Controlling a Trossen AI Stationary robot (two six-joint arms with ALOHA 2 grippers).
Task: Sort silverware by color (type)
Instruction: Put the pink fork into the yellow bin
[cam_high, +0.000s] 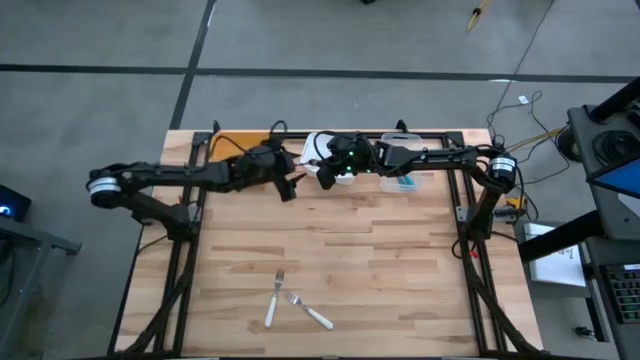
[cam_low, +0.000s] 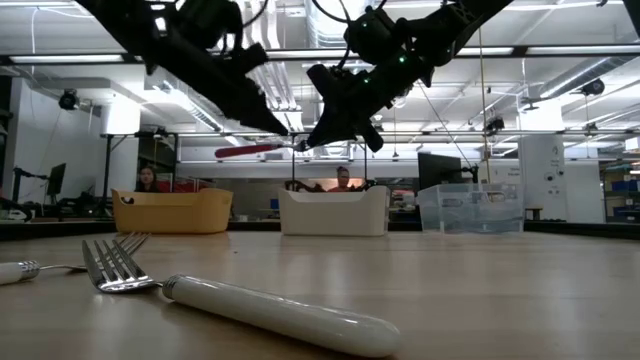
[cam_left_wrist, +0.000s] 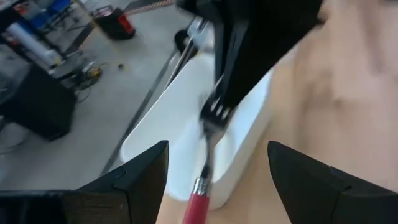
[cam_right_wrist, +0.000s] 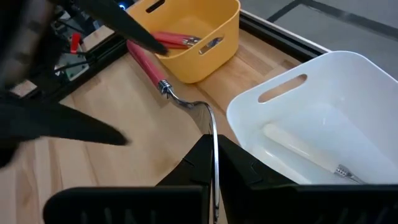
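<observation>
A: Where is the red-handled fork (cam_right_wrist: 163, 79) located, and how is it held?

B: It is suspended above the back of the table (cam_high: 400, 260), clamped at its metal head by the closed right gripper (cam_right_wrist: 213, 163). The left gripper (cam_left_wrist: 217, 180) is spread wide, its fingers set on either side of the red handle without touching it — a handover is judged to be in preparation.

A: How is its long axis directed?

B: In the low view the fork is seen roughly level, head at the right gripper, handle extended toward the left gripper and the orange bin (cam_right_wrist: 186, 37), where other red forks (cam_right_wrist: 177, 40) are already lodged.

A: How may it be expected to handle?

B: It is judged light and rigid; the steel head is probably slick, the plastic handle thicker and easier to grip — so the handle is the better place to take hold.

A: What remains?

B: Two white-handled forks (cam_high: 295, 305) lie close together near the front edge; one white fork (cam_right_wrist: 305, 149) is seen in the white bin (cam_right_wrist: 373, 81).
</observation>
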